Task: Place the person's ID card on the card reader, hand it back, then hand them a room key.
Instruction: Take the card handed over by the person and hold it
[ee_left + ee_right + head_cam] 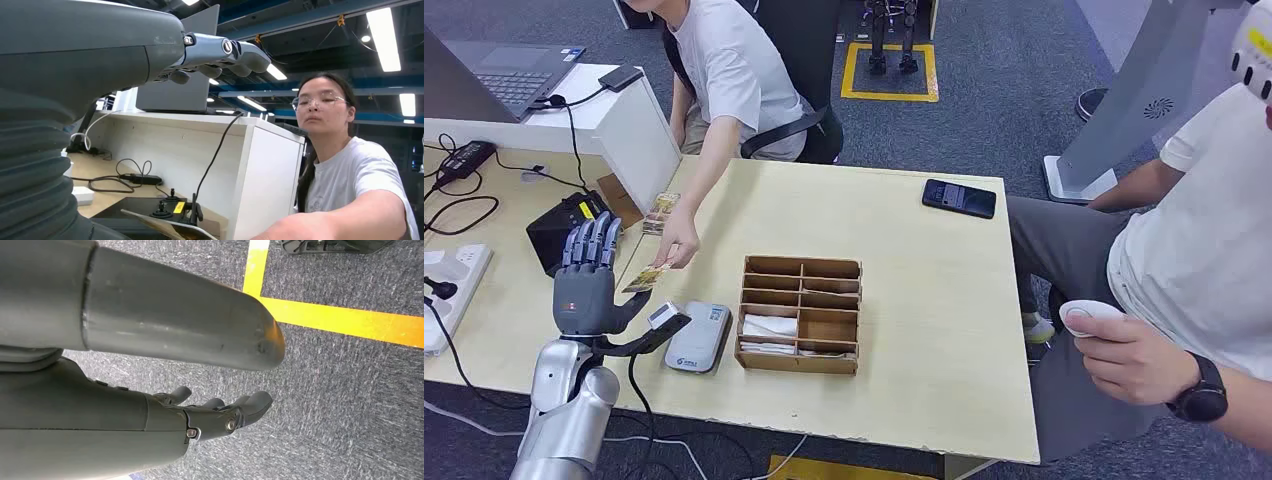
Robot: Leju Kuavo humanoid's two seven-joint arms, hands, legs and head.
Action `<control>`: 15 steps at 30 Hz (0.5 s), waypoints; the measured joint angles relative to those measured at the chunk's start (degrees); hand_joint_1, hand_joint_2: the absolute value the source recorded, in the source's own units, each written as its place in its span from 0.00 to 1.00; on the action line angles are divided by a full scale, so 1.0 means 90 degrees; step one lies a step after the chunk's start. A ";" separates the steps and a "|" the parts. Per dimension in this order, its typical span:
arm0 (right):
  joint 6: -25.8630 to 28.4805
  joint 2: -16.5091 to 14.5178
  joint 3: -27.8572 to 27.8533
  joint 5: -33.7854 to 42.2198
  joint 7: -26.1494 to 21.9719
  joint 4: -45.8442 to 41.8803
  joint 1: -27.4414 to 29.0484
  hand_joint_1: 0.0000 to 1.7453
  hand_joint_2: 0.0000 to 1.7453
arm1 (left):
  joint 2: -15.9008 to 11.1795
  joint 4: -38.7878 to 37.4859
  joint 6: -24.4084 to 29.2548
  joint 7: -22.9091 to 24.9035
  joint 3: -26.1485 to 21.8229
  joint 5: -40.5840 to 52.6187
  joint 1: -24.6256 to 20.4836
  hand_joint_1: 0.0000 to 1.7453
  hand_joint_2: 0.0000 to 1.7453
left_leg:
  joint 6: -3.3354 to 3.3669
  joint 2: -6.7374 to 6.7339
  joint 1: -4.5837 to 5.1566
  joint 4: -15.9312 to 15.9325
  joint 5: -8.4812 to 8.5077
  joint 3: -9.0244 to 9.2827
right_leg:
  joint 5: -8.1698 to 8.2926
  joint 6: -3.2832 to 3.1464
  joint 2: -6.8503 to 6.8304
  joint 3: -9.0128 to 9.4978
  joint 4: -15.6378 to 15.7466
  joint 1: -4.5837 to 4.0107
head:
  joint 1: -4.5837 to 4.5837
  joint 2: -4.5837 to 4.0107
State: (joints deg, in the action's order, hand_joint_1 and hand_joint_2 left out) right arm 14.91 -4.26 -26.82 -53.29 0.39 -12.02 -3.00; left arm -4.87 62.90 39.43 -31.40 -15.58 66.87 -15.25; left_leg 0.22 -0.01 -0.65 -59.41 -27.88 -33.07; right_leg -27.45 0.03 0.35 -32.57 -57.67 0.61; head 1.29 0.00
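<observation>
Your left hand (587, 283) stands raised at lower left, fingers spread, holding nothing. The ID card (646, 278), pinched by the person's hand (679, 245) just beside it, looks thin, stiff and slippery: pinch its free edge

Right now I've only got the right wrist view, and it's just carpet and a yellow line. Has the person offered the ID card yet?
Observer: Yes. In the head view the person's hand holds the ID card out over the table, just beside the left hand.
Operator: Is that hand gripping it?
Observer: No. The left hand is raised with its fingers spread and holds nothing.
Operator: Where's the card reader?
Observer: The card reader lies on the table between the left hand and the wooden organizer.
</observation>
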 joint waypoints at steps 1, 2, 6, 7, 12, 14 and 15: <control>-0.0001 0.0000 0.0000 0.0001 0.0000 0.0000 0.0000 0.00 0.00 | 0.0000 0.0000 0.0000 0.0000 0.0000 0.0000 0.0000 0.00 1.00 | 0.0000 0.0000 0.0000 0.0000 0.0000 0.0000 | 0.0000 0.0000 0.0000 0.0000 0.0000 0.0000 | 0.0000 0.0000; -0.0001 0.0000 -0.0001 0.0001 0.0000 0.0000 0.0000 0.00 0.00 | 0.0000 0.0000 0.0001 0.0001 0.0000 0.0001 0.0000 0.00 1.00 | 0.0000 0.0000 0.0000 0.0000 0.0000 0.0000 | 0.0000 0.0000 0.0000 0.0000 0.0000 0.0000 | 0.0000 0.0000; -0.0001 0.0000 -0.0007 -0.0004 0.0000 0.0000 0.0000 0.00 0.00 | 0.0000 0.0000 0.0000 0.0001 0.0000 -0.0013 0.0000 0.95 1.00 | 0.0000 0.0000 0.0000 0.0000 0.0000 0.0000 | 0.0000 0.0000 0.0000 0.0000 0.0000 0.0000 | 0.0000 0.0000; 0.0000 0.0000 -0.0009 -0.0013 0.0000 0.0000 0.0000 0.00 0.00 | 0.0000 0.0000 0.0000 0.0001 0.0000 -0.0032 0.0000 1.00 1.00 | 0.0000 0.0000 0.0000 0.0000 0.0000 0.0000 | 0.0000 0.0000 0.0000 0.0000 0.0000 0.0000 | 0.0000 0.0000; 0.0001 0.0000 -0.0049 -0.0101 0.0000 0.0000 0.0000 0.00 0.00 | 0.0000 0.0000 0.0000 -0.0004 0.0000 -0.0219 0.0004 1.00 1.00 | 0.0000 0.0000 0.0000 0.0000 0.0000 0.0000 | 0.0000 0.0000 0.0000 0.0000 0.0000 0.0000 | -0.0001 0.0000; 0.0002 0.0000 -0.0053 -0.0105 0.0000 0.0000 0.0000 0.00 0.00 | 0.0000 0.0000 0.0000 -0.0004 0.0000 -0.0292 0.0004 1.00 1.00 | 0.0000 0.0000 0.0000 0.0000 0.0000 0.0000 | 0.0000 0.0000 0.0000 0.0000 0.0000 0.0000 | 0.0000 0.0000; 0.0002 0.0000 -0.0055 -0.0107 0.0000 0.0000 0.0000 0.00 0.00 | 0.0000 0.0000 0.0000 -0.0004 0.0000 -0.0321 0.0004 1.00 1.00 | 0.0000 0.0000 0.0000 0.0000 0.0000 0.0000 | 0.0000 0.0000 0.0000 0.0000 0.0000 0.0000 | 0.0000 0.0000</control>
State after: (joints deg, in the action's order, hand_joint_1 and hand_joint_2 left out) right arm 14.93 -4.26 -27.32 -54.25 0.39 -12.02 -3.00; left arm -4.87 62.90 39.43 -31.43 -15.58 63.99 -15.22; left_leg 0.22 -0.01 -0.65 -59.41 -27.88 -33.07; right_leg -27.45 0.02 0.35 -32.57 -57.67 0.61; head 1.29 0.00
